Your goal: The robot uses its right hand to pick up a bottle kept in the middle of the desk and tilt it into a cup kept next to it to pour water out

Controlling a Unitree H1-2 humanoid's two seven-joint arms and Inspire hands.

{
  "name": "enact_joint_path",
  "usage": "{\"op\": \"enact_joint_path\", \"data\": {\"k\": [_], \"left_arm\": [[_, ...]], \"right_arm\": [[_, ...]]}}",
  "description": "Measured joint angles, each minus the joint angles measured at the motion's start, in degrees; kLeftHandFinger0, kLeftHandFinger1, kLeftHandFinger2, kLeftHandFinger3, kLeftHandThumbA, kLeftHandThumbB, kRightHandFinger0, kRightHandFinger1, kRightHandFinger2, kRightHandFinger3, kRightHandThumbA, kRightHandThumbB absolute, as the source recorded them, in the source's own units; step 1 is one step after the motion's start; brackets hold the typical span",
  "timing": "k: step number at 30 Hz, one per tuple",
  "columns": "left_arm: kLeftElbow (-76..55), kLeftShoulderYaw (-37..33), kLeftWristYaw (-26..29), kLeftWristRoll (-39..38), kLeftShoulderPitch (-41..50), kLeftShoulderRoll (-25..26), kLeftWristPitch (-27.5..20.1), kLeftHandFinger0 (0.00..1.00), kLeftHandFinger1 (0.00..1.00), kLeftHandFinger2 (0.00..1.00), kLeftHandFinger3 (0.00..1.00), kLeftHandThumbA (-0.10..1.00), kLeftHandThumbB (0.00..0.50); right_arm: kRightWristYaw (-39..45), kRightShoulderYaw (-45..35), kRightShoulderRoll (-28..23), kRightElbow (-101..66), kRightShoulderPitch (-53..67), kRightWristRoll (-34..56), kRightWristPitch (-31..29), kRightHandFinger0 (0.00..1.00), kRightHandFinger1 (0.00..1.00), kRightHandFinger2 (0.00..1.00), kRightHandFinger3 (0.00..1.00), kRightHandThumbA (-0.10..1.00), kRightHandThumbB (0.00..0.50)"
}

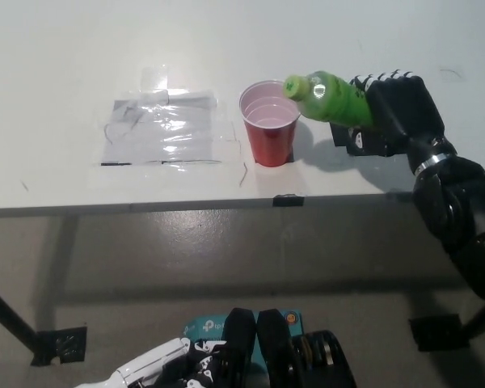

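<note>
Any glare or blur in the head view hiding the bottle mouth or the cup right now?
Head view: the green bottle in the right hand looks slightly soft; glare sits on the clear taped sheet, away from the red cup; the cup rim reads clearly, shadow falling to its right.

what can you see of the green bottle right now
The green bottle looks like translucent plastic with a green cap. It is tipped nearly on its side above the desk, cap end at the right rim of the red cup. The black right robot hand grips its base end. No water can be seen leaving it.
</note>
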Motion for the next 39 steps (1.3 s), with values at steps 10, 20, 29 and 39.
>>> {"op": "enact_joint_path", "data": {"k": [10,20,29,39], "left_arm": [[-0.25,-0.02,-0.02,0.02,-0.10,0.01,0.22,1.00,1.00,1.00,1.00,0.35,0.500],[-0.24,-0.04,-0.06,0.01,-0.34,0.02,0.24,1.00,1.00,1.00,1.00,0.37,0.500],[-0.26,-0.05,-0.14,0.01,-0.34,0.03,0.28,1.00,1.00,1.00,1.00,0.37,0.500],[-0.27,-0.06,-0.22,0.04,-0.34,0.04,0.31,1.00,1.00,1.00,1.00,0.36,0.500]], "right_arm": [[0.89,3.15,-1.96,1.20,-2.75,-6.20,0.31,0.73,0.00,0.00,0.53,0.06,0.190],[3.77,5.48,-1.94,1.41,-6.77,-11.46,0.78,0.70,0.00,0.00,0.40,-0.01,0.116],[7.36,6.51,-2.07,1.53,-7.87,-15.56,1.66,0.55,0.00,0.00,0.19,-0.02,0.061],[7.34,8.27,-4.05,2.53,-9.21,-20.60,1.72,0.68,0.09,0.10,0.00,-0.10,0.079]]}}
